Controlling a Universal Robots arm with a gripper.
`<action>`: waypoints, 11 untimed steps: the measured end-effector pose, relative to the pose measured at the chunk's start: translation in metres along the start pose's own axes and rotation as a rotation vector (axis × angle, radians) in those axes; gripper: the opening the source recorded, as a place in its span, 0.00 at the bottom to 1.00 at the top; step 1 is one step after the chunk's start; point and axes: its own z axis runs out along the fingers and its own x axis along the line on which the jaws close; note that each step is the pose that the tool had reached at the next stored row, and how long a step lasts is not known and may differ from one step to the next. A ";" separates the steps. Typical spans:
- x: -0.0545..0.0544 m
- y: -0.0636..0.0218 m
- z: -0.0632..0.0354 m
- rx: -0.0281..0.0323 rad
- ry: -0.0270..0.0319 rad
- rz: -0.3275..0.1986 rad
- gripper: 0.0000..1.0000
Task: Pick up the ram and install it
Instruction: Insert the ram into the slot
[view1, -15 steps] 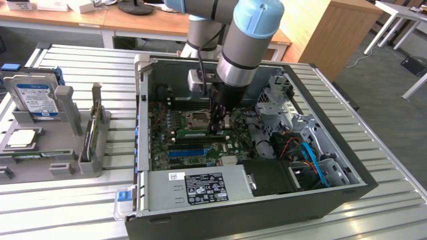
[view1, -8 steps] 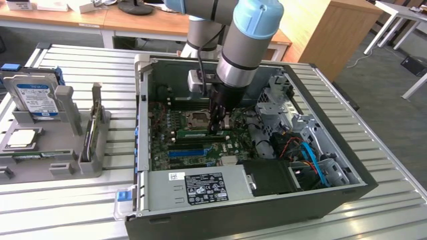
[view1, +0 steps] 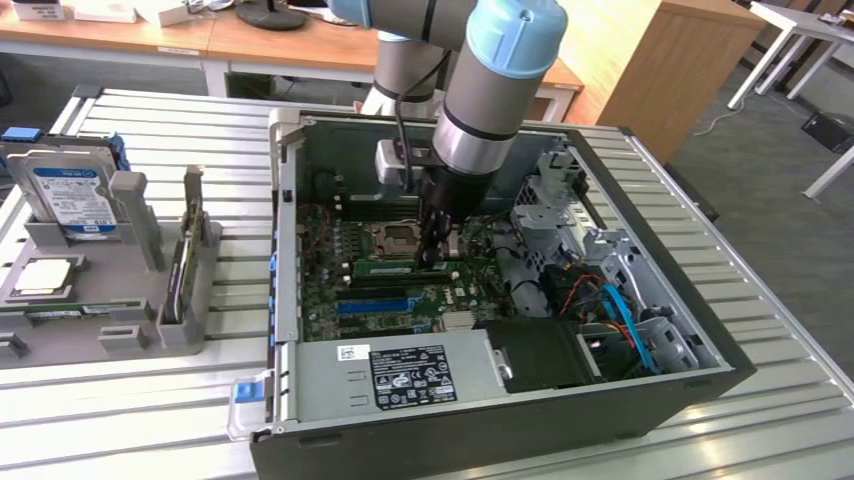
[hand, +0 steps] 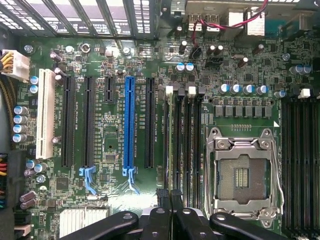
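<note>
The ram (view1: 387, 267) is a thin green stick standing on edge in a memory slot of the motherboard, inside the open computer case. From the wrist view the ram (hand: 170, 145) runs as a narrow line between white latches. My gripper (view1: 435, 258) reaches straight down into the case at the stick's end nearest the exterior view's right. Its black fingers (hand: 159, 220) are pressed together, and my gripper (hand: 170, 196) is shut over that end of the stick. The fingers hide the ram's last bit.
An empty CPU socket (hand: 242, 172) lies beside the memory slots, and a long blue slot (hand: 130, 125) on the other side. A silver power supply (view1: 400, 375) fills the case's front. A grey holder (view1: 107, 300) with a hard drive (view1: 67, 200) stands at the exterior view's left.
</note>
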 end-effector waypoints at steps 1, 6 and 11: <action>0.000 0.0000 0.0000 0.0000 0.0000 0.000 0.12; 0.000 0.0000 0.0009 0.0001 -0.0002 0.001 0.12; 0.000 0.0000 0.0011 0.0000 0.0000 0.001 0.12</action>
